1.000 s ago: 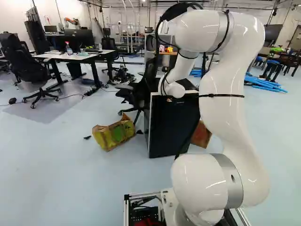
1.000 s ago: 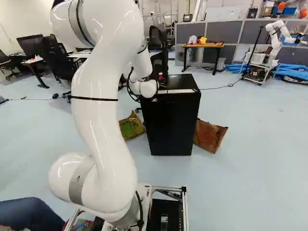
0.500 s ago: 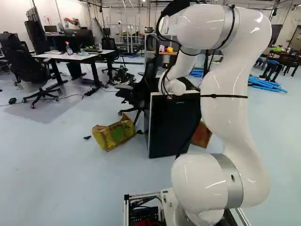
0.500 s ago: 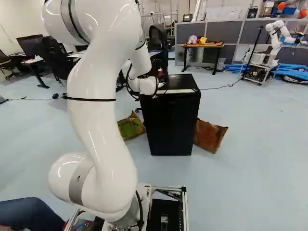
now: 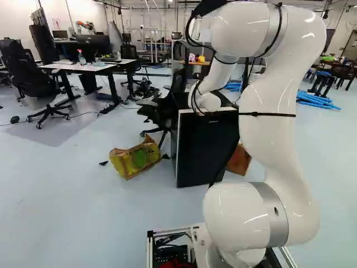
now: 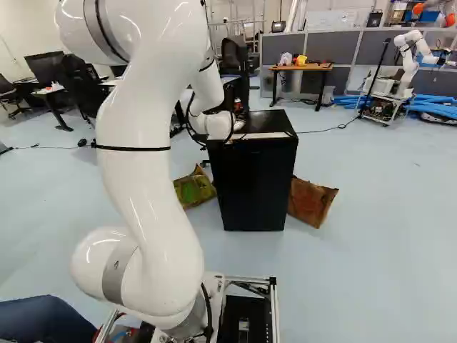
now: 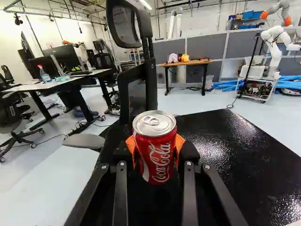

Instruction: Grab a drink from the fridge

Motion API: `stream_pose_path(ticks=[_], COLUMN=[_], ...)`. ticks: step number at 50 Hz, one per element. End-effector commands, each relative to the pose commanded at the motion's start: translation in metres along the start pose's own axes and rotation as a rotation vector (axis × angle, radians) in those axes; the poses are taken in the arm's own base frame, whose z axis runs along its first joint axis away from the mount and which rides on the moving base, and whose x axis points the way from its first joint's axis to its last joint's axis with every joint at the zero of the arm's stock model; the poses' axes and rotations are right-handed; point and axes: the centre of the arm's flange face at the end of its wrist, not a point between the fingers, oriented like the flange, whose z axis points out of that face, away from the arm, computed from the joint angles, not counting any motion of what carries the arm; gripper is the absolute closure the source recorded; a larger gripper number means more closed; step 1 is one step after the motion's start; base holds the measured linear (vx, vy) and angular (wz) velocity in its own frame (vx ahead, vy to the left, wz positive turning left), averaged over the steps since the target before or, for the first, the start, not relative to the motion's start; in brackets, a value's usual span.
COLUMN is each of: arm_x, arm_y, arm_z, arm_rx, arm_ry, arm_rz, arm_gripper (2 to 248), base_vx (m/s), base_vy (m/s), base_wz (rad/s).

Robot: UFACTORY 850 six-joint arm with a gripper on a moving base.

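Black fridge (image 6: 254, 182) stands mid-frame in the right base view. Over its top, the red soda can (image 7: 158, 162) is upright, pinched from 2 sides by the gripper (image 7: 155, 147); the can's underside is hidden. Any lift or lowering should follow that long axis.

The white arm (image 6: 146, 179) reaches the black fridge (image 6: 253, 186), contact hard to tell.

the white script on the side of the red soda can (image 7: 155, 153) reads "coca-cola". a small pale marking near the top of the fridge (image 5: 203, 151) is too small to read in the left base view. the small dark mark on the grey joint band (image 5: 275, 211) of the arm cannot be made out either.
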Motion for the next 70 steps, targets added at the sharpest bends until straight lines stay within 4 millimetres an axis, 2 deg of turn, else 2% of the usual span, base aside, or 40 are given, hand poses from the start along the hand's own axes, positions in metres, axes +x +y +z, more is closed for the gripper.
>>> stream_pose_path(ticks=[18, 36, 52, 70], arm_x=[0.001, 0.002, 0.001, -0.007], arm_y=[-0.004, -0.011, -0.019, -0.028], arm_z=[-0.015, -0.044, -0.081, -0.137], arm_rx=[0.002, 0.006, 0.012, 0.020], arm_ry=[-0.009, -0.025, -0.045, -0.075], arm_rz=[-0.005, -0.015, -0.028, -0.048], arm_gripper=[150, 150, 150, 150], base_vx=[0.000, 0.000, 0.000, 0.000], base_vy=[0.000, 0.000, 0.000, 0.000], base_wz=[0.000, 0.000, 0.000, 0.000])
